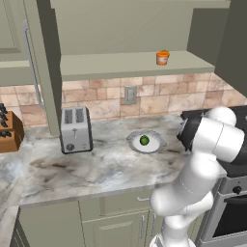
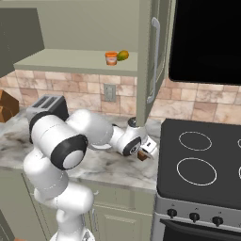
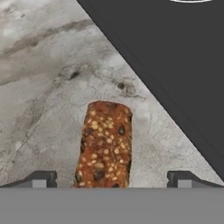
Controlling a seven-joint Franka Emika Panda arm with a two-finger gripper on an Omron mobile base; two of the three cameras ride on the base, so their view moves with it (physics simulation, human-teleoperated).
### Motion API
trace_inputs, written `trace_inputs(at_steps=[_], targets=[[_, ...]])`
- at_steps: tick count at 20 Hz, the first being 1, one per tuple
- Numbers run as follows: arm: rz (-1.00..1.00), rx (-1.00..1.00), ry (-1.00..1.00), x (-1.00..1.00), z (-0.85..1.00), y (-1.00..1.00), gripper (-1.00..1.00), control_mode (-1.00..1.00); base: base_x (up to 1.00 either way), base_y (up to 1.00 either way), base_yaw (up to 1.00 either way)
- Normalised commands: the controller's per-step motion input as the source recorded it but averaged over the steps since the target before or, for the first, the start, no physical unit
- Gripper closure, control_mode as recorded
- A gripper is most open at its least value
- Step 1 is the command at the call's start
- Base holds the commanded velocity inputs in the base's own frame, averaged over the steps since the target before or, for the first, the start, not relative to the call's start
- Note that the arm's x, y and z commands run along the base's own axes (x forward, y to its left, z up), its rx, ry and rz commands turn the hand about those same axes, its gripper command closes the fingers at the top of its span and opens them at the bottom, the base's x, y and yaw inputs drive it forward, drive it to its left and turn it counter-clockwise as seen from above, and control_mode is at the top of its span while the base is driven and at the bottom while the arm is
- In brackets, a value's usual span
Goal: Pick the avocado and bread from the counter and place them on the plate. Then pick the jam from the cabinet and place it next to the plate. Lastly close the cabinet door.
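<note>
**A:** Jaws?

**B:** I've got them spread wide, one tip either side of the bread (image 3: 105,146), nothing clamped yet; it lies on the counter (image 3: 39,78) beside the stove (image 3: 175,57).

**A:** Avocado?

**B:** The avocado (image 1: 144,140) sits on the plate (image 1: 157,147); jam (image 1: 162,58) waits in the cabinet.

You get flat, even, fairly bright rendered light in all three views, with no lamp to trace it to, and the arm (image 2: 70,141) shows only soft grey shading on its white shells. The cabinet (image 1: 120,29) interior is dimmer than the counter (image 1: 72,169), the dark panel over the stove (image 2: 202,155) goes to pure black with no detail, and you see no glare on either. In your hand view the bread (image 3: 105,144) looks soft and coarse-textured up close, the counter veins are smeared, and edges stay straight without lens bending.
</note>
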Motion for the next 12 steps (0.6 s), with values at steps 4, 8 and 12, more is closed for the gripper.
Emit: trace_inputs(at_steps=[4,8,12], targets=[[0.02,0.00,0.00,0.26,-0.13,0.00,-1.00,-1.00,0.00,0.00,0.00],[0.02,0.00,0.00,0.13,-0.14,0.00,-1.00,-1.00,0.00,0.00,0.00],[0.00,0.00,0.00,0.02,-0.08,0.00,1.00,-1.00,0.00,0.00,0.00]])
